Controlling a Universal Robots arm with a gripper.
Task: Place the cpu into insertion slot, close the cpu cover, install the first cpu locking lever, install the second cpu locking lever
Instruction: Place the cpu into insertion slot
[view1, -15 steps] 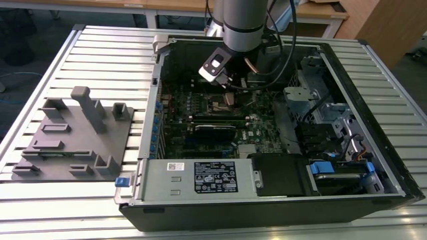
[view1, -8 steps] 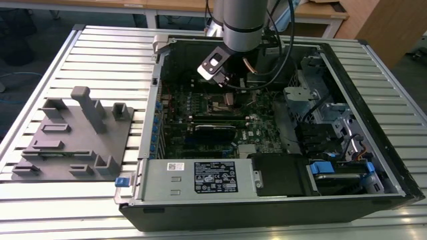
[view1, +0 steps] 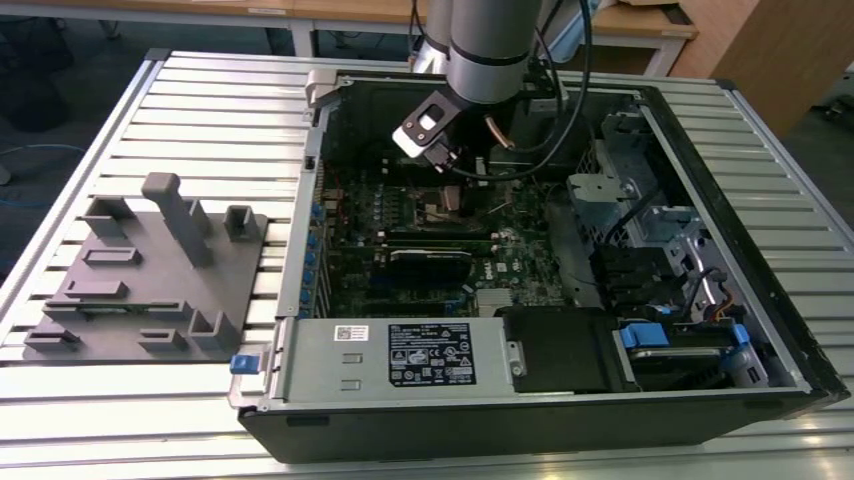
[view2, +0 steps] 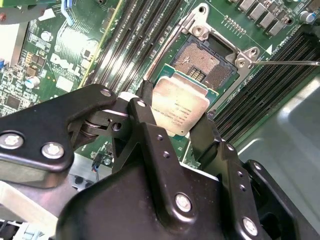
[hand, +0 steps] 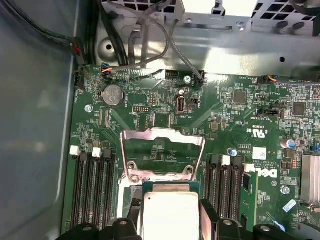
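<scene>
My gripper (view2: 177, 104) is shut on the cpu (view2: 176, 106), a flat square chip with a dull silver top, its black fingers (view2: 146, 95) pressing on two opposite edges. The cpu hangs tilted just off the open insertion slot (view2: 207, 62), whose dark pin field lies bare. In the first wrist view the cpu (hand: 170, 212) sits in front of the cpu cover (hand: 162, 134), a silvery frame swung up and open. One thin locking lever (view2: 285, 62) sticks out sideways from the socket. In the exterior view the gripper (view1: 451, 165) reaches down into the open computer case above the motherboard.
Long black memory slots (view2: 127, 35) flank the socket on both sides. The case walls (view1: 747, 130), a drive cage (view1: 641, 200) and the power supply (view1: 400, 355) ring the board. Cables (hand: 145, 30) hang near the far wall. A grey fixture (view1: 147, 270) lies on the exterior view's left.
</scene>
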